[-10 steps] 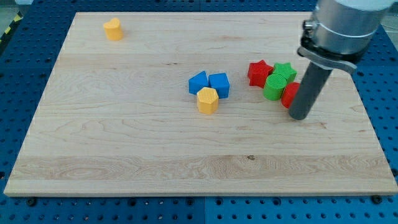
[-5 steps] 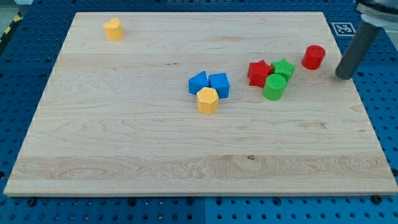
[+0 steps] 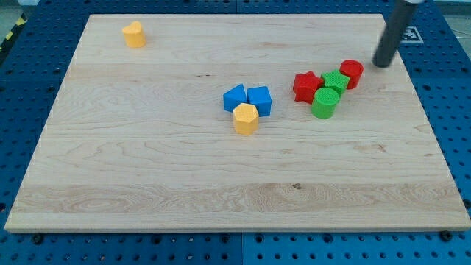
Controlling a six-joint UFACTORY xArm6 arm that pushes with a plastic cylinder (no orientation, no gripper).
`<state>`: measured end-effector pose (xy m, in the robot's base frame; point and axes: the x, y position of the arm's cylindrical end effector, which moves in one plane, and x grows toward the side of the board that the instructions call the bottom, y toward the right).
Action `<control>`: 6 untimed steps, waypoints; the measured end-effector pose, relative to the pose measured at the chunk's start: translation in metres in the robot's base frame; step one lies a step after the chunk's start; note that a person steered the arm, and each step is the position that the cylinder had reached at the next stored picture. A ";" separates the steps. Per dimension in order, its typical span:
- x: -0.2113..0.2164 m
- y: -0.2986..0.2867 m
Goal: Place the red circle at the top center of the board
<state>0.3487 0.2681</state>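
Our rod comes down from the view's top right corner, leaning slightly, and my tip [image 3: 383,65] rests on the wooden board [image 3: 147,169] near its right edge. We carry no jaws, only this bare rod, so nothing is clamped or held. The tip stands just to the right of the red circle [image 3: 352,73], a little higher in the view, with a narrow strip of wood showing between them.

The board is pale, with grain running across it, and it lies on a blue perforated table [image 3: 22,249] that shows on all sides.

Going from the view's left: a yellow block [image 3: 133,34] sits alone near the top left corner, well apart from everything else. Near the middle we see a blue triangular block [image 3: 234,97] touching a blue cube [image 3: 259,99], with a yellow hexagon [image 3: 246,118] pressed against both from below. Further right is a tight group: a red star [image 3: 306,85], a green star [image 3: 335,81] just beside it, and a green cylinder [image 3: 324,103] below them. The red circle touches the green star's right side, well right of the board's top centre; this group lies on its left.
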 end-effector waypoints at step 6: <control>-0.027 -0.123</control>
<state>0.3219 0.1447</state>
